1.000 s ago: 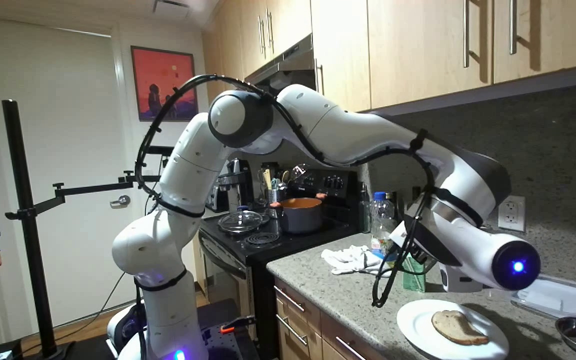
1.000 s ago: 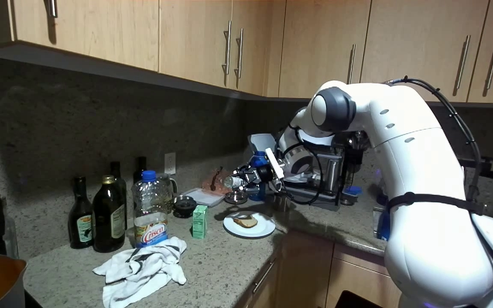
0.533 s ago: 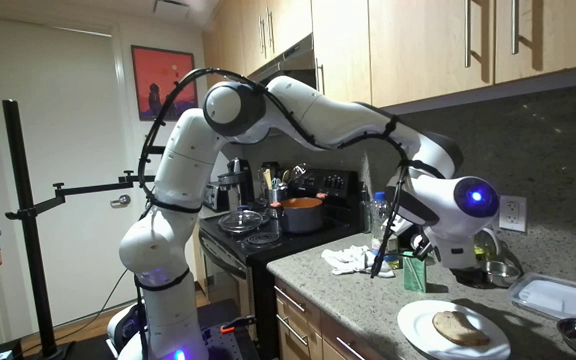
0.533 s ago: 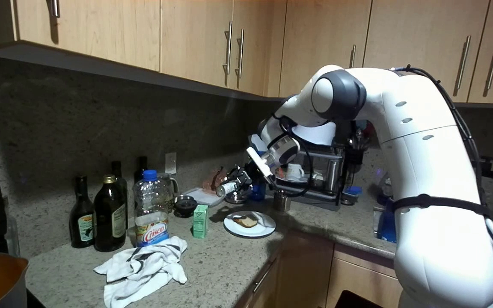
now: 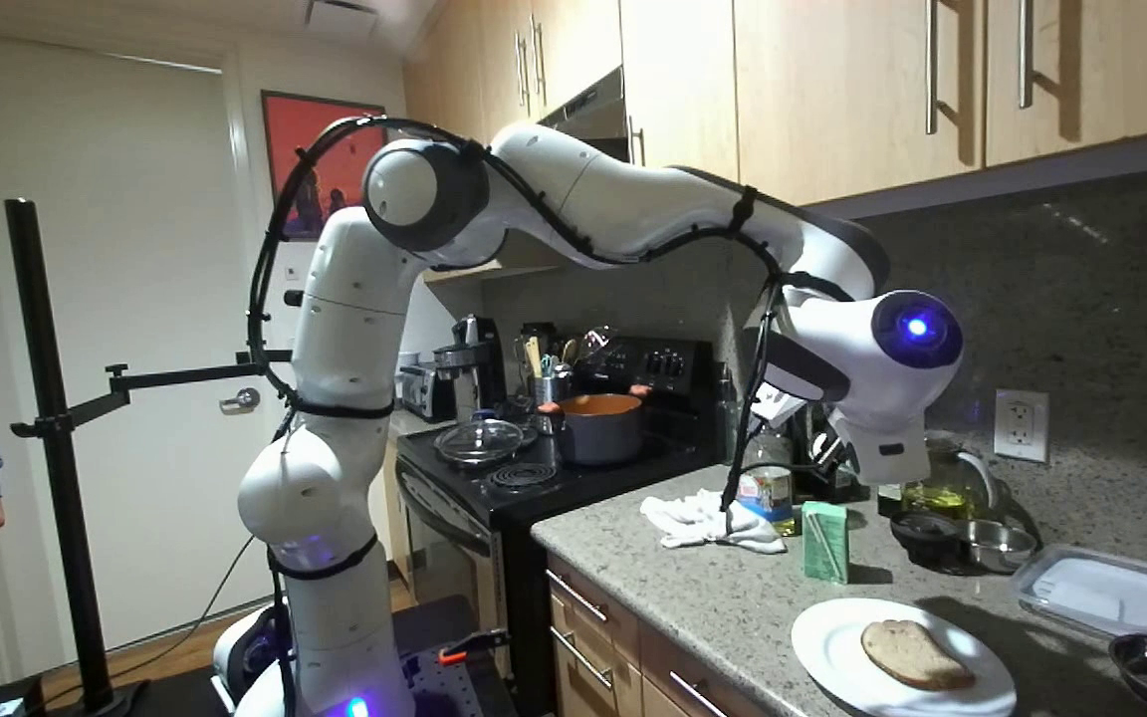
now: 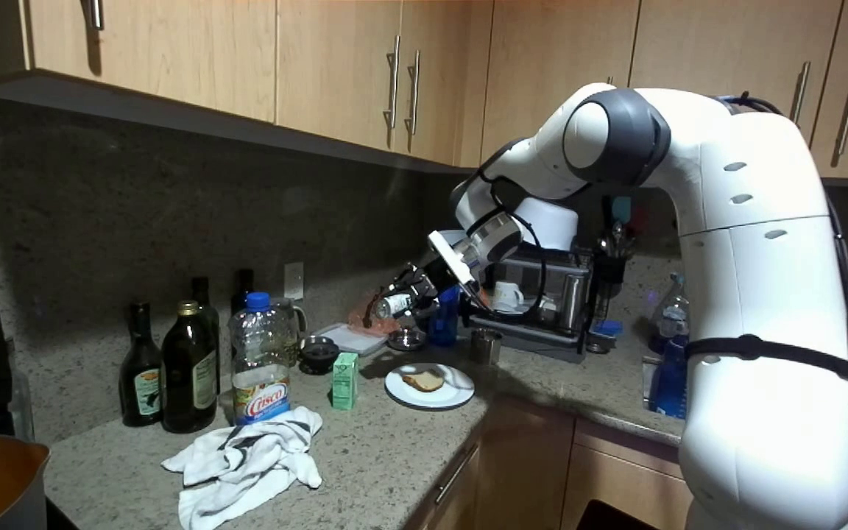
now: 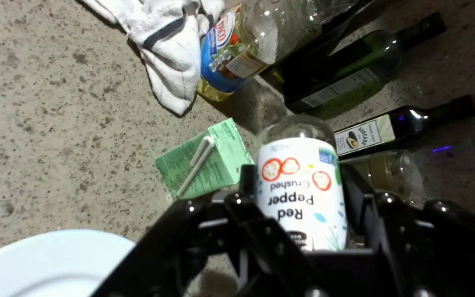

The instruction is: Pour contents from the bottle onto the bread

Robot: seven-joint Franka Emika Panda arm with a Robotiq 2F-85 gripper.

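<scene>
My gripper is shut on a clear bottle with a white red-pepper label, one finger on each side. In an exterior view the held bottle is in the air, tilted, beyond and above the plate. In the other view from outside, the arm mostly hides the gripper and the bottle does not show clearly. The tan bread slice lies on the white round plate; the bread and plate show in both exterior views. In the wrist view only part of the plate shows; the bread is out of view.
A green carton stands beside the plate. A Crisco bottle, dark bottles and a white towel are further along the counter. A metal cup, dish rack and flat plastic container are near the plate.
The arm has risen and drawn back toward its base, and the wrist has turned. The bottle, still held, dipped and then rose. The bread and plate stay in place.
</scene>
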